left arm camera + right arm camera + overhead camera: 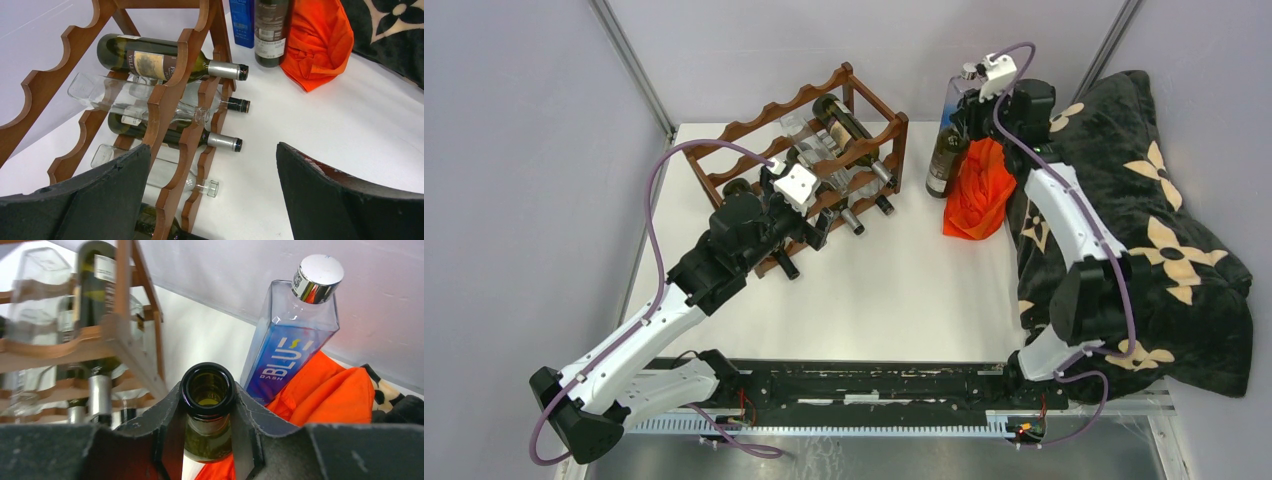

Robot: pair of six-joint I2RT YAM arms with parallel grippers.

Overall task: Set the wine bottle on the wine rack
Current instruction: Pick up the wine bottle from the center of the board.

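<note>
Contact is at the neck: the right gripper (pixel 207 410) is clenched on the dark green glass wine bottle (pixel 208 437), which stands upright, open mouth up, at the far right of the white tabletop (pixel 904 290), just beside a tall blue bottle with a silver cap (pixel 285 355) and a crumpled orange cloth (pixel 330 395). The reddish-brown wooden wine rack (pixel 724 135) of 3 scalloped tiers lies to that gripper's left, its stored bottles lying flat, so the held bottle's long axis likely must tip from vertical to horizontal. The left gripper (pixel 212 170), spread wide and empty, hovers just beside the rack, nearer to it.
</note>
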